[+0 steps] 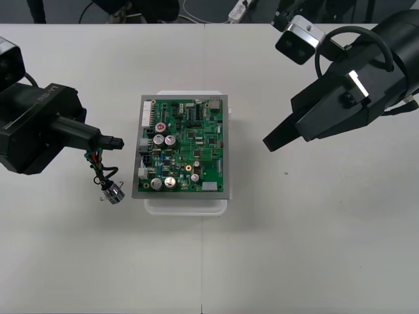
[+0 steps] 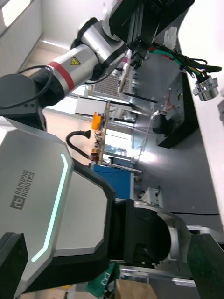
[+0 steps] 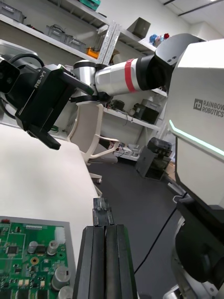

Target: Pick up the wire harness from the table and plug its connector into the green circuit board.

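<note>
My left gripper [image 1: 105, 139] hovers left of the green circuit board [image 1: 184, 145], shut on the harness's small black plug [image 1: 116, 142]. The plug points toward the board's left edge, a short gap away. Red, green and black wires [image 1: 98, 167] hang from it down to the round metal socket [image 1: 114, 192], which dangles in the air by the board's near-left corner. In the left wrist view the plug [image 3: 100, 210] sticks out past the closed fingers [image 3: 105, 261]. My right gripper [image 1: 270, 142] is held above the table to the right of the board, open and holding nothing.
The board rests on a white base [image 1: 186, 206] in the middle of the pale table [image 1: 294, 248]. The table's far edge runs along the top of the front view, with dark floor and cables beyond it.
</note>
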